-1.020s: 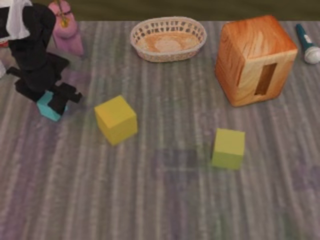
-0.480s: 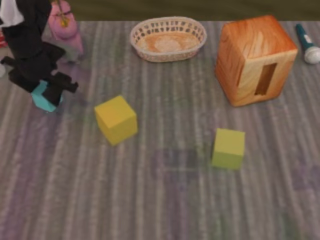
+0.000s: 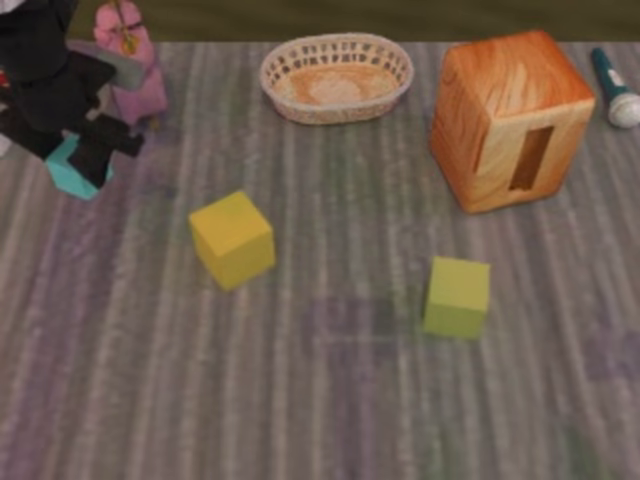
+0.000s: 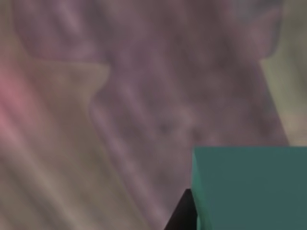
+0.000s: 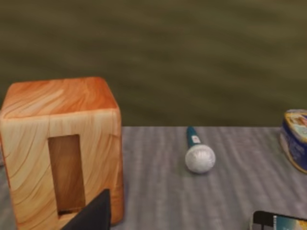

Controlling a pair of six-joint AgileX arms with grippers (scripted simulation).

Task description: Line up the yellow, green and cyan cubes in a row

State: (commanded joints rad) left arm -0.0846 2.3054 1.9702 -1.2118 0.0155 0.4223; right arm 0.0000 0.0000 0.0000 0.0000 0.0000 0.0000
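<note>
- I'm gripping the cyan cube (image 3: 68,172) with my left gripper (image 3: 82,160), fingers clamped on either side of it, up at the far left of the table (image 3: 320,400) right next to the pink figure (image 3: 130,70)
- my wrist cam is showing the cube's turquoise face (image 4: 249,187) with the striped cloth well below it, so I'm guessing it's off the surface
- compared to a second ago, I'm carrying the cube further back and left; it was sitting closer to the yellow cube (image 3: 232,238) then, and now it's well apart from it
- yellow cube and green cube (image 3: 457,296) aren't budging, same spots the whole time, yellow left of centre and green right of centre
- to do this well I'm thinking keep the squeeze steady, swing clear of the pink figure, then bring it down in line with the other two, faces square
- my right arm is parked off to the right, out of the top view; its cam is just looking at the wooden box (image 5: 62,148) and a microphone (image 5: 199,153), and I can't tell its finger state
</note>
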